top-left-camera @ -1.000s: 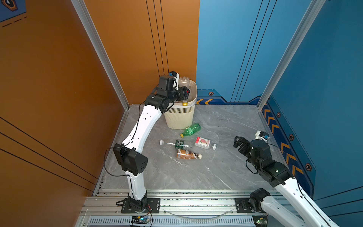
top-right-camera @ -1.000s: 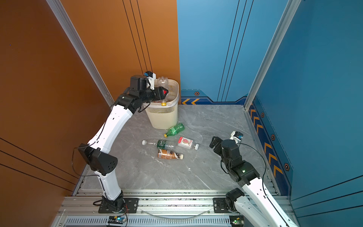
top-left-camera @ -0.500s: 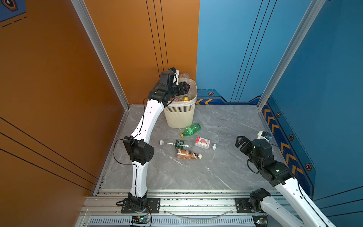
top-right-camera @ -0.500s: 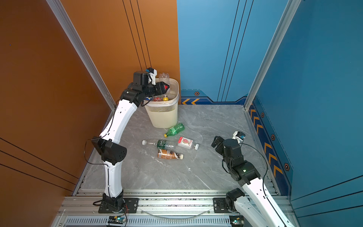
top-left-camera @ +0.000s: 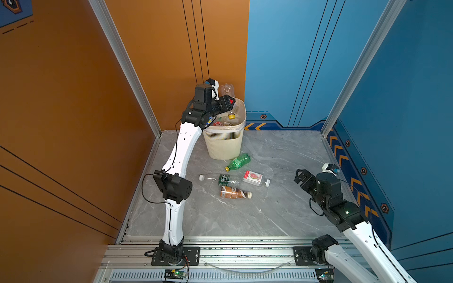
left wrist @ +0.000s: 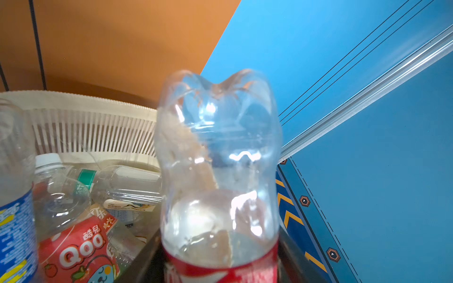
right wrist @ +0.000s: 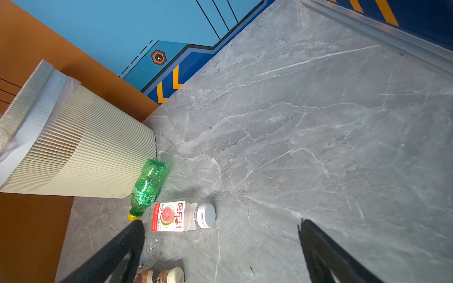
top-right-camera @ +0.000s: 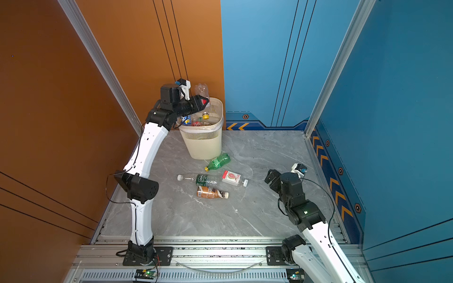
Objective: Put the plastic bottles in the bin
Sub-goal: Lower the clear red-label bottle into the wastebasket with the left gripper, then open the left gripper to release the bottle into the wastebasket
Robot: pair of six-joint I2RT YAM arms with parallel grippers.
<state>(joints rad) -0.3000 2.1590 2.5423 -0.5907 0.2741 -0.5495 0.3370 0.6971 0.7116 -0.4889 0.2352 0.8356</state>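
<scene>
L gripper (top-left-camera: 229, 101) is pinching the clear red-label bottle (top-left-camera: 226, 89) at its label end, base up, right over the bin (top-left-camera: 224, 144). In the last sec the L arm has stood up taller at the elbow and carried the bottle from the bin's near rim to further in over the opening. No release yet: the wrist cam shows it clamped between the jaws, w/ the binned bottles (left wrist: 73, 245) piled just below.

My read: the drop comes next, and letting go here should land it inside. The heap sits high tho, so it could perch on top or roll.

R gripper (top-left-camera: 299, 175) has its jaws spread wide, empty. It has hardly budged, low and well off to the bin's front-right.

Four to go, all in front of the bin:
- green bottle (top-left-camera: 239, 161), just beside its foot
- guava-label bottle (top-left-camera: 255, 178)
- dark-label bottle (top-left-camera: 221, 179)
- brown bottle (top-left-camera: 234, 192), furthest out

Task looks mostly done.
</scene>
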